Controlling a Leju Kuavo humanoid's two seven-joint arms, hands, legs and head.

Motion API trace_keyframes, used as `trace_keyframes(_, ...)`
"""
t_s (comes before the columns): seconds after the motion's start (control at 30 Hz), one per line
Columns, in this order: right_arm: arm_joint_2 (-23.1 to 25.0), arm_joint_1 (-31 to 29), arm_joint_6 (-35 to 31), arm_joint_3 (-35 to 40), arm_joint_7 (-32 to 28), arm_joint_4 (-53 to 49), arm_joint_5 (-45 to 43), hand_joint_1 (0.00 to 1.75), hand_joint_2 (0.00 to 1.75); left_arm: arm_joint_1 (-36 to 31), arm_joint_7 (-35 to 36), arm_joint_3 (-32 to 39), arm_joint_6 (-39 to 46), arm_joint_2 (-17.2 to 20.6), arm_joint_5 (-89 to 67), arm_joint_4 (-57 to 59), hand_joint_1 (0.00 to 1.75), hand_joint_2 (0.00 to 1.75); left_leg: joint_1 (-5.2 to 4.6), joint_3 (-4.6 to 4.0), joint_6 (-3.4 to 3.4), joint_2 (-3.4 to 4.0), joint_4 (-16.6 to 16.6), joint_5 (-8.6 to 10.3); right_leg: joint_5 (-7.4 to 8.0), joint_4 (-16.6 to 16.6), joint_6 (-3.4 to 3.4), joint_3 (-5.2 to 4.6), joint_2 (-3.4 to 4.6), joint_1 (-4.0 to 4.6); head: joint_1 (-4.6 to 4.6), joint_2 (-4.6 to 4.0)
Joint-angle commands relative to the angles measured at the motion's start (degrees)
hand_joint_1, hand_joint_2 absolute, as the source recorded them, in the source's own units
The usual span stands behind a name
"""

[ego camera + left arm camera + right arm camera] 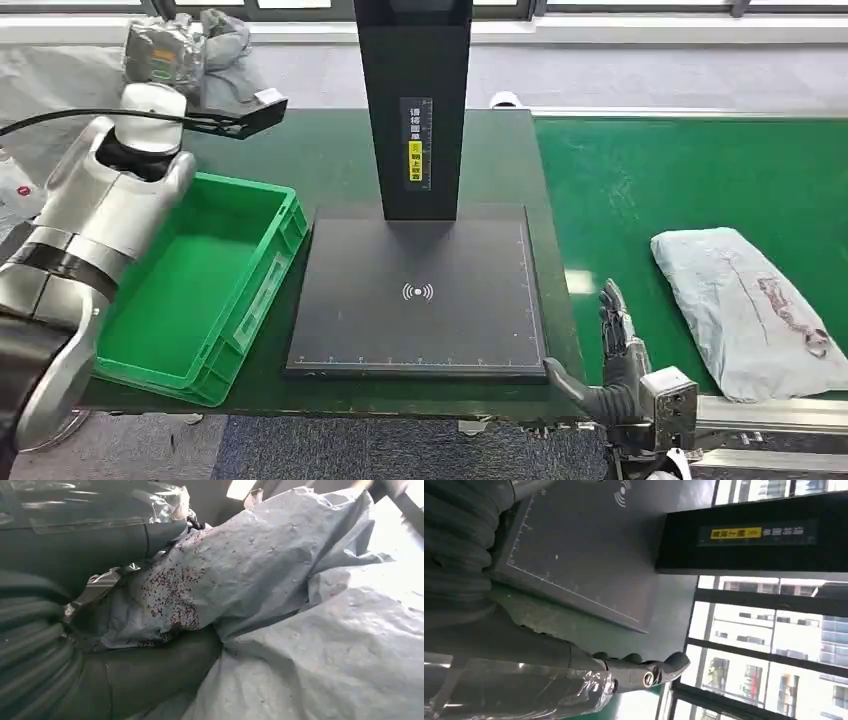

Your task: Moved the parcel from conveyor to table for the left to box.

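Parcel: a pale grey-blue soft plastic mailing bag (pixel 745 305) with a reddish print lies flat on the green conveyor belt (pixel 640 190) at the right of the scene, its near end by the belt's metal edge rail (pixel 770 412).
Right hand: the dark many-fingered right hand (pixel 615 360) stands at the near edge of the belt, between the parcel and the black scanner pad, fingers (pixel 612 305) straight, apart and pointing far, holding nothing; it sits near the parcel without touching it.
Left hand: the left hand (pixel 150 672) is seen in its wrist view, grey thumb and fingers closed around crumpled pale grey-blue plastic wrapping (pixel 235 575) speckled with dark red, which it grips.
Left arm: the silver left arm (pixel 90 240) rises over the far left corner of the crate.
Crate: an open green plastic crate (pixel 255 275) rests on the dark green table (pixel 330 165), just left of the pad.
Scanner: a flat black square scanner pad (pixel 420 320) with a white wireless mark lies mid-table; a black upright post (pixel 415 100) with a yellow label stands at its far edge.
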Motion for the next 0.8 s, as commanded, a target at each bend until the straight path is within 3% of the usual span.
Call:
trace_keyframes(0.03, 6.0, -1.3, 1.6, -7.7, 0.6, -1.0, 1.0, 0.00, 1.75, -2.4, 0.9, 3.2, -0.2, 2.8, -2.8, 13.6, 1.75, 1.75, 0.03, 0.06, -0.02, 0.06, 0.0, -0.01, 0.01, 0.0, -0.04, 0.05, 0.04, 0.04, 0.02, 0.00)
trace_keyframes(0.2, 7.4, -3.0, 3.8, -8.6, 1.4, -0.7, 2.4, 0.00, 1.75, -1.2, 0.0, 7.3, -9.4, 2.8, -2.8, 18.2, 1.75, 1.75, 0.08, 0.10, -0.01, -0.07, -0.1, 0.00, 0.03, -0.1, -0.05, 0.17, -0.10, 0.10, 0.00, 0.00)
trace_keyframes(0.33, 7.1, -5.5, 4.9, -8.0, 2.2, 1.1, 3.1, 0.00, 1.75, 2.9, -3.4, 11.8, -16.0, 4.2, -2.4, 20.7, 1.75, 1.75, 0.00, 0.28, -0.03, 0.33, -0.2, 0.01, 0.13, -0.2, -0.07, 0.21, 0.29, 0.01, 0.02, 0.00)
trace_keyframes(0.47, 6.7, -6.2, 4.9, -7.4, 2.4, 1.8, 3.2, 0.00, 1.75, 7.5, -6.7, 15.3, -15.7, 4.2, -1.6, 19.5, 1.75, 1.75, -0.01, 0.34, -0.05, 0.29, -0.3, 0.02, 0.14, -0.2, -0.15, 0.23, 0.23, 0.00, 0.00, 0.00)
trace_keyframes(0.5, 6.9, -6.0, 4.5, -7.6, 2.5, 1.4, 3.2, 0.00, 1.75, 8.8, -6.6, 16.1, -14.2, 3.6, -1.7, 18.4, 0.07, 1.75, 0.03, 0.29, -0.05, 0.20, -0.2, 0.03, 0.13, -0.2, -0.15, 0.23, 0.16, 0.05, 0.00, 0.00)
trace_keyframes(0.53, 7.0, -5.7, 4.4, -7.6, 2.6, 0.8, 3.2, 0.00, 1.75, 9.8, -8.3, 17.2, -13.8, 2.9, -1.3, 17.3, 0.00, 1.75, 0.01, 0.20, -0.05, 0.11, -0.1, 0.02, 0.08, -0.1, -0.13, 0.15, 0.08, 0.04, 0.00, 0.00)
trace_keyframes(0.7, 8.0, -6.7, 4.1, -7.6, 3.7, 0.3, 3.4, 0.00, 1.75, 13.1, -12.5, 19.4, -13.0, 1.2, -1.9, 11.2, 0.00, 1.75, 0.04, 0.09, -0.07, -0.03, -0.1, 0.03, 0.05, -0.1, -0.11, 0.11, -0.05, 0.07, 0.00, 0.00)
trace_keyframes(0.73, 8.1, -6.8, 4.1, -7.6, 3.8, 0.2, 3.5, 0.00, 1.75, 13.2, -12.6, 19.6, -12.8, 1.1, -1.8, 10.6, 0.00, 0.00, 0.04, 0.12, -0.06, -0.05, -0.1, 0.05, 0.06, -0.2, -0.12, 0.14, -0.08, 0.07, 0.00, 0.00)
trace_keyframes(0.8, 8.2, -7.0, 4.0, -7.8, 4.0, 0.0, 3.5, 0.00, 1.75, 13.5, -13.3, 20.1, -12.5, 0.6, -1.6, 8.7, 0.00, 0.00, 0.05, 0.07, -0.07, -0.02, -0.1, 0.05, 0.06, -0.1, -0.12, 0.09, -0.06, 0.08, 0.00, 0.00)
